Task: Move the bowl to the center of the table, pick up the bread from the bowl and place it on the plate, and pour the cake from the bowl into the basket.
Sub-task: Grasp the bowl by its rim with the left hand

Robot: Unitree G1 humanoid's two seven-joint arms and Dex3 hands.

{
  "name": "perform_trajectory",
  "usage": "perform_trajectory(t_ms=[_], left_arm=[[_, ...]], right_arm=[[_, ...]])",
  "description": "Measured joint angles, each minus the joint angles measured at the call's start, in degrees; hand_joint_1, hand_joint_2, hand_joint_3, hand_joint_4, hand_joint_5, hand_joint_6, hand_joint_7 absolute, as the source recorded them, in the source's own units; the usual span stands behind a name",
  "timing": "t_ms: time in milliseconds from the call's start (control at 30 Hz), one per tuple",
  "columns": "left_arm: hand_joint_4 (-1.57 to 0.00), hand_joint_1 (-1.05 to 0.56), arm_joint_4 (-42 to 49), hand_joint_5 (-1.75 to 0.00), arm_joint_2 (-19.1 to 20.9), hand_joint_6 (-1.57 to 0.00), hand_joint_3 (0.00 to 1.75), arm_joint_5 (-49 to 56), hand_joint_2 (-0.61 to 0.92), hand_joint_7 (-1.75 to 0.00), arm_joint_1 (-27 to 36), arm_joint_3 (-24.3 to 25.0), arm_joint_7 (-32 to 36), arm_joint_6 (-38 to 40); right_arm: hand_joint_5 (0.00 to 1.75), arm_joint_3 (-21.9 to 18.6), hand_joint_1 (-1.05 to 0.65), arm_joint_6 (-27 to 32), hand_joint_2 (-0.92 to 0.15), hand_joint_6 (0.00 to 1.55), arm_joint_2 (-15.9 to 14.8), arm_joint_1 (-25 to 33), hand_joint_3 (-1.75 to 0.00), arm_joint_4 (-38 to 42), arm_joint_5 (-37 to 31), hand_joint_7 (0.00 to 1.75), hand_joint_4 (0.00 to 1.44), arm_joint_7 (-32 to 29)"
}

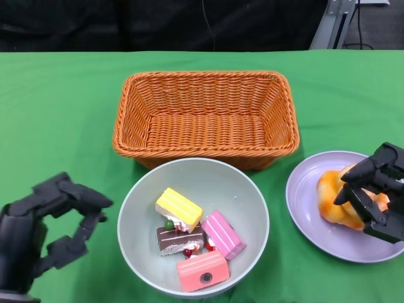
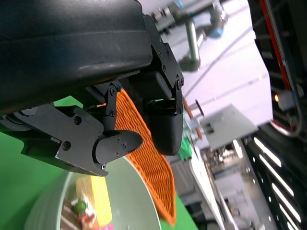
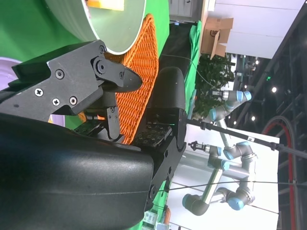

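A grey-green bowl stands at the table's near middle and holds several cake pieces: yellow, pink, chocolate and salmon. Behind the bowl is the empty orange wicker basket. The golden bread lies on the lilac plate at the right. My right hand reaches over the bread from the right, its fingers well above it and holding nothing. Left of the bowl, my left hand is open and holds nothing. The bowl rim and the basket show past its fingers.
Green cloth covers the table. Its far edge meets a dark backdrop. A grey metal stand rises at the back right. Bare cloth lies left of the basket and bowl. The wrist views show robot arms in a room beyond.
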Motion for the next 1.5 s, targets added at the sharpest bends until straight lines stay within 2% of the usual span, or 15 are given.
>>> perform_trajectory(t_ms=[33,67,133,167,300,500,633,800,933,967,1067,1167,1367,1500], left_arm=[[-0.47,-0.19,-0.5,-0.74,0.8,-0.6,0.42,2.0,0.78,-0.46,0.3,-0.2,-0.1,0.0],[-0.43,-0.25,-1.6,-0.46,2.6,-0.55,0.24,5.5,0.85,-0.25,0.8,-0.4,-0.6,-0.3],[-0.38,-0.34,-3.7,-0.18,7.2,-0.48,0.08,13.7,0.88,-0.06,1.4,-0.6,-1.5,-3.1],[-0.37,-0.37,-4.5,-0.14,9.4,-0.47,0.05,17.7,0.88,-0.03,1.3,-0.2,-1.3,-5.5],[-0.42,-0.47,-6.4,-0.1,14.7,-0.44,0.0,30.6,0.82,0.0,0.6,2.6,3.4,-14.0],[-0.47,-0.51,-4.9,-0.09,18.4,-0.42,0.0,39.6,0.77,0.0,-1.2,3.6,10.2,-22.6],[-0.49,-0.52,-3.9,-0.08,19.2,-0.45,0.0,41.2,0.77,-0.01,-1.5,3.5,12.3,-23.6],[-0.61,-0.51,-1.0,-0.11,19.6,-0.58,0.0,52.2,0.76,-0.05,-4.2,3.8,21.3,-30.7],[-0.63,-0.5,0.5,-0.1,19.7,-0.61,0.0,58.0,0.76,-0.04,-5.9,3.8,28.2,-32.9],[-0.73,-0.45,1.2,-0.13,19.7,-0.69,0.01,59.4,0.79,-0.06,-6.3,3.6,30.2,-33.4],[-0.88,-0.38,3.5,-0.16,19.8,-0.84,0.01,64.5,0.8,-0.08,-7.9,1.3,36.6,-35.4],[-0.95,-0.35,4.3,-0.15,20.5,-0.91,0.01,69.3,0.82,-0.07,-8.5,-1.5,43.0,-35.7],[-1.0,-0.34,4.5,-0.15,24.3,-0.94,0.0,74.5,0.82,-0.06,-9.4,-7.5,52.8,-31.2],[-1.01,-0.34,4.1,-0.13,27.4,-0.95,0.0,75.2,0.81,-0.04,-9.4,-11.5,54.3,-26.8]], right_arm=[[1.37,0.0,0.01,0.0,-0.68,0.69,0.0,-0.1,-0.76,0.2,0.0,1.11,0.68,-0.2],[1.37,-0.1,0.0,0.0,-0.69,0.7,0.0,-0.4,-0.73,0.4,-0.1,1.11,0.69,-0.7],[1.37,-0.6,-0.01,-0.2,-0.72,0.72,0.3,-1.1,-0.67,1.0,-0.1,1.07,0.7,-2.1],[1.37,-0.8,-0.02,-0.2,-0.74,0.72,0.5,-1.4,-0.63,1.4,-0.1,1.06,0.7,-2.3],[1.34,-0.7,-0.04,-0.6,-0.81,0.73,1.0,-1.4,-0.48,1.5,-0.6,1.03,0.7,-3.3],[1.32,-0.6,-0.06,-1.2,-0.87,0.73,1.3,-1.4,-0.38,1.5,-2.1,1.03,0.7,-4.6],[1.32,-0.6,-0.05,-1.2,-0.88,0.73,1.4,-1.4,-0.35,1.5,-2.1,1.02,0.7,-5.1],[1.35,-0.3,-0.03,-0.6,-0.89,0.72,1.9,-1.3,-0.33,1.4,-2.1,1.04,0.69,-5.6],[1.36,-0.2,-0.03,-0.5,-0.89,0.71,2.0,-1.3,-0.33,1.4,-2.0,1.05,0.69,-5.6],[1.36,-0.2,-0.03,-0.5,-0.9,0.71,2.0,-1.3,-0.33,1.4,-2.0,1.05,0.68,-5.6],[1.35,-0.1,-0.03,-0.4,-0.91,0.7,2.0,-1.2,-0.33,1.3,-1.8,1.06,0.68,-5.4],[1.35,0.2,-0.03,0.2,-0.91,0.7,2.3,-1.0,-0.33,0.9,-1.7,1.06,0.68,-5.2],[1.36,0.6,-0.03,0.5,-0.9,0.7,2.8,-0.5,-0.34,-0.2,-1.8,1.07,0.68,-5.1],[1.36,1.0,-0.03,0.4,-0.89,0.71,3.4,0.0,-0.35,-0.6,-1.9,1.08,0.69,-5.1]])
